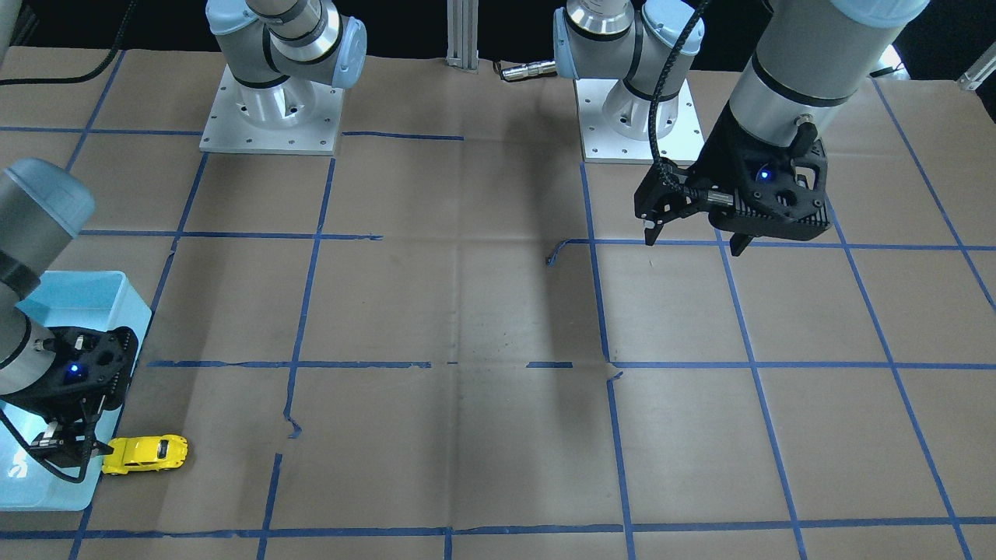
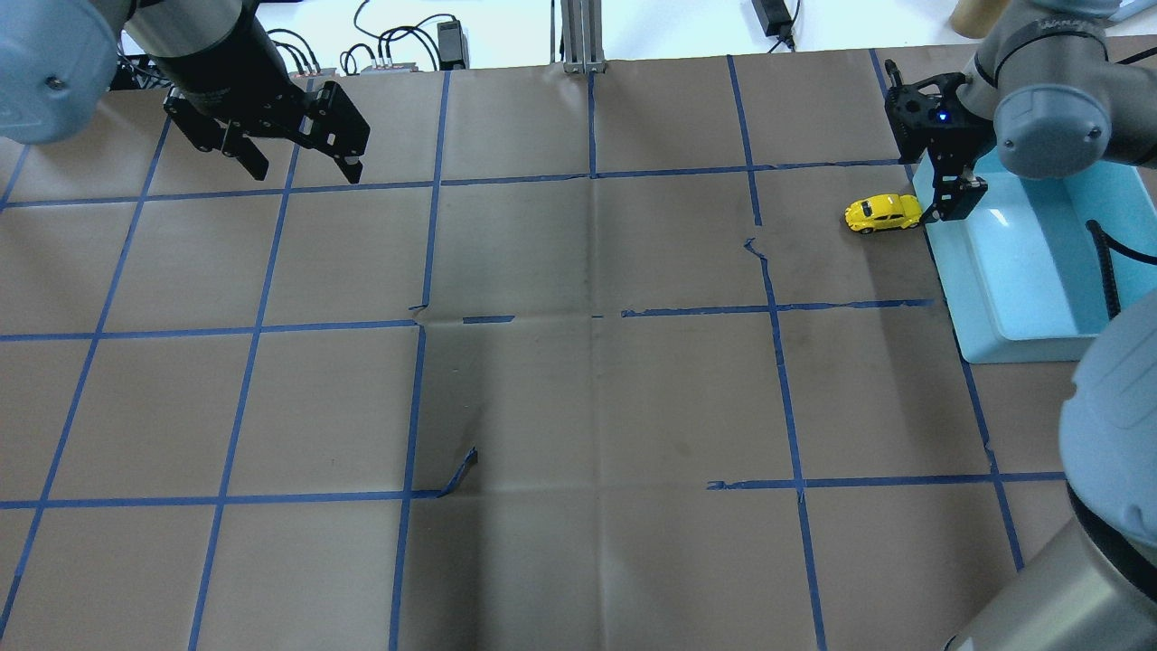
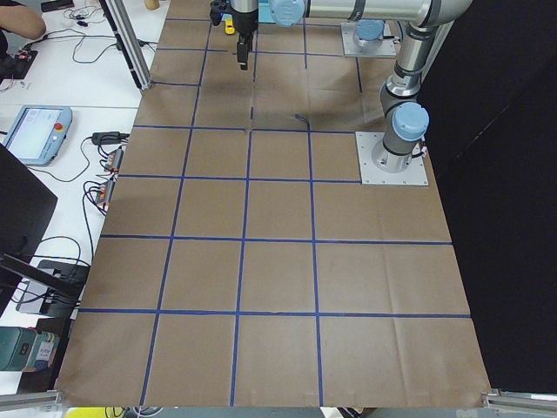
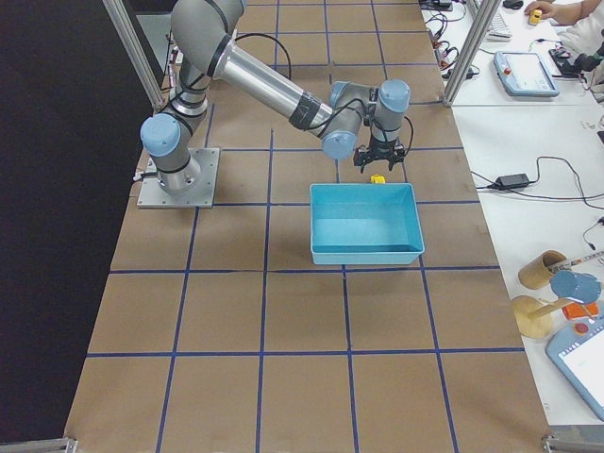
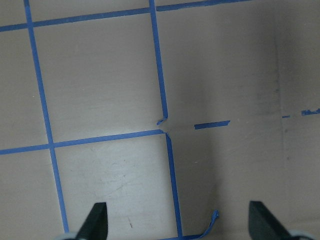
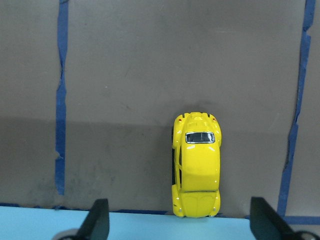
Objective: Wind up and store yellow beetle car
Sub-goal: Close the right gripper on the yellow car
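**Beetle parked at the bin's edge**

Right claw hangs spread wide, gripping nothing, over the rim of the light-blue bin. Just ahead of its fingertips the yellow beetle car sits on its wheels on the counter, one end just beside the bin wall. Well apart, the left claw hovers released above the counter.

Glossy yellow beetle car on matt brown paper.
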Available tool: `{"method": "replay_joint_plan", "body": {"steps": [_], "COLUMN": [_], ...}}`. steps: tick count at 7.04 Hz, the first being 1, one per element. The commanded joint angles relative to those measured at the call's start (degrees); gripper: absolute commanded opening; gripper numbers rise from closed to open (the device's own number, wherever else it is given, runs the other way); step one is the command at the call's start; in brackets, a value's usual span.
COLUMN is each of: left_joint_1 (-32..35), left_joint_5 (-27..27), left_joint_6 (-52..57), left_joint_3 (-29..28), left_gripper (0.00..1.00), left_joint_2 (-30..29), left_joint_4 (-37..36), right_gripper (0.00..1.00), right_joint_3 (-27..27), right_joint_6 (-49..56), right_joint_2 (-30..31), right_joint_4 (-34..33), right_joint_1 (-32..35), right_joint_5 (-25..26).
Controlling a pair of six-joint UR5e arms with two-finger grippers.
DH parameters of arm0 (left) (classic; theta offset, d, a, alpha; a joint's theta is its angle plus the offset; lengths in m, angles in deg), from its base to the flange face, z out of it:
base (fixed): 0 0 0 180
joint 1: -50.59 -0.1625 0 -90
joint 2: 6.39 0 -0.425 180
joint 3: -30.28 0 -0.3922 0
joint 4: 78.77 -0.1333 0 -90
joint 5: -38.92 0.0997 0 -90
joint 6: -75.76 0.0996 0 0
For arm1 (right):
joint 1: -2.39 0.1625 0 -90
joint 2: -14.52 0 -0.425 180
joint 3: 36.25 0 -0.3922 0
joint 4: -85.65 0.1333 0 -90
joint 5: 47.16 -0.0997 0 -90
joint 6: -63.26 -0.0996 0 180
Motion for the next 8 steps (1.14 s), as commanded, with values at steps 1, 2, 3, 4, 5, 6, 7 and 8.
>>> {"method": "replay_joint_plan", "body": {"steps": [1, 2, 3, 4, 5, 6, 7, 8], "left_joint_1": [0.1, 0.1, 0.1, 0.1, 0.1, 0.1, 0.1, 0.1], "left_joint_5": [0.0, 0.0, -0.1, -0.1, 0.0, 0.0, 0.0, 0.0], "left_joint_6": [0.0, 0.0, 0.0, 0.0, 0.0, 0.1, 0.1, 0.1], "left_joint_3": [0.1, 0.1, 0.1, 0.1, 0.1, 0.2, 0.2, 0.2], "left_gripper": [1.00, 1.00, 1.00, 1.00, 1.00, 1.00, 1.00, 1.00], "left_joint_2": [0.0, 0.1, -0.1, -0.2, -0.1, 0.1, 0.1, 0.1], "left_joint_4": [0.0, 0.0, 0.0, 0.0, 0.0, 0.0, 0.0, 0.0], "right_gripper": [1.00, 1.00, 1.00, 0.99, 0.98, 0.97, 0.97, 0.97], "right_joint_3": [-0.1, -0.1, 0.0, -0.1, -0.1, -0.1, -0.2, -0.2], "right_joint_6": [5.3, 5.4, 4.9, 4.0, 1.4, 0.5, 0.3, 0.0], "right_joint_2": [-3.2, -3.5, -4.3, -5.0, -5.2, -5.2, -5.6, -6.1], "right_joint_4": [-4.9, -4.9, -5.1, -5.3, -5.2, -5.2, -5.2, -5.2], "right_joint_1": [-0.1, -0.1, -0.2, -0.2, -0.1, -0.2, -0.1, -0.1], "right_joint_5": [-0.2, -0.2, -0.2, -0.2, -0.1, -0.1, -1.2, -1.5]}}
